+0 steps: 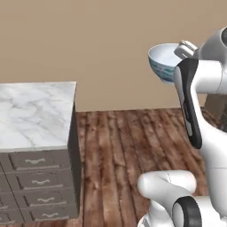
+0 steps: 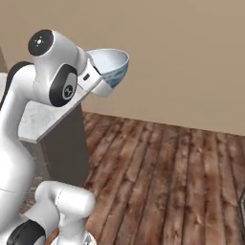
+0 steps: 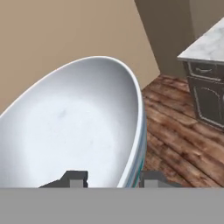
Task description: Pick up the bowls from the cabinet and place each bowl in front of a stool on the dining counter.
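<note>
Your white arm's two-finger gripper point(image 3: 109, 178) is pinched on the rim of a round white porcelain bowl point(image 1: 164, 62) with blue-teal pattern, held high over the wooden floor point(image 2: 162, 177). The marble-topped drawer unit point(image 1: 35, 111) stands well apart. A one-sided rim grip risks the bowl slipping and dropping if you swing sharply.

A: Where does the left base view sit?

B: Behind the arm point(image 1: 195, 106) on its left, looking forward and down. It takes in a marble-topped drawer unit point(image 1: 37, 113) at near left, the plank floor point(image 1: 119, 146) and the far tan wall point(image 1: 88, 44).

A: And the right base view?

B: Behind the arm on the other side, facing the same wall and floor. Both share the raised bowl point(image 2: 111, 64) and the marble corner point(image 2: 43, 117).

A: The hand view?

B: Very near, looking along the gripper point(image 3: 111, 178) across the bowl's pale inside, tilted, with another marble-topped unit point(image 3: 205, 48) at far right.
</note>
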### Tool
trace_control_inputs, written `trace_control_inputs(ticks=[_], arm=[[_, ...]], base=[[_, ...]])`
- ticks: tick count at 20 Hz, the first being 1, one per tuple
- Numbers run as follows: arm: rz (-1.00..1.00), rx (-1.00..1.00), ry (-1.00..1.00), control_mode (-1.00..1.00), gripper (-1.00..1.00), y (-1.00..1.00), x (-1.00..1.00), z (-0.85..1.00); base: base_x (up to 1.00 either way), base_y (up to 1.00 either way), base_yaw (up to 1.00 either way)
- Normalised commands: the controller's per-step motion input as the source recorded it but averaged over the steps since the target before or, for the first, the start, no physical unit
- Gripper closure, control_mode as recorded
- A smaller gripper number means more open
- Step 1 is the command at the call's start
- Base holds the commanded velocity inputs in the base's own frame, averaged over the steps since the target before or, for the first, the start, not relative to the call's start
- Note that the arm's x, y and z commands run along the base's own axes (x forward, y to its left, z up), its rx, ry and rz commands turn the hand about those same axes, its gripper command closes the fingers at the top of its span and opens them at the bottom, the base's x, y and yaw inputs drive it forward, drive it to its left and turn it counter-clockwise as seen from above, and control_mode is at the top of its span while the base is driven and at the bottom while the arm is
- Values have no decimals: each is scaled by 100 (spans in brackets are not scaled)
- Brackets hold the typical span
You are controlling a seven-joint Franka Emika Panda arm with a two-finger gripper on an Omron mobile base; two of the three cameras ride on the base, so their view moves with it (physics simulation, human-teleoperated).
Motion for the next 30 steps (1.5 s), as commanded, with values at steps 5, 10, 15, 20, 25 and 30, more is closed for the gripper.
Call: trace_control_inputs(ticks=[5,10,15,20,25,30], arm=[[0,0,0,100,100,0,0,0],[0,0,0,100,100,0,0,0],[0,0,0,100,100,0,0,0],[0,0,0,100,100,0,0,0],[0,0,0,100,100,0,0,0],[0,0,0,100,100,0,0,0]], base=[[7,-20,63],[8,-32,61],[1,-43,57],[0,-55,52],[1,-83,47],[0,-100,39]])
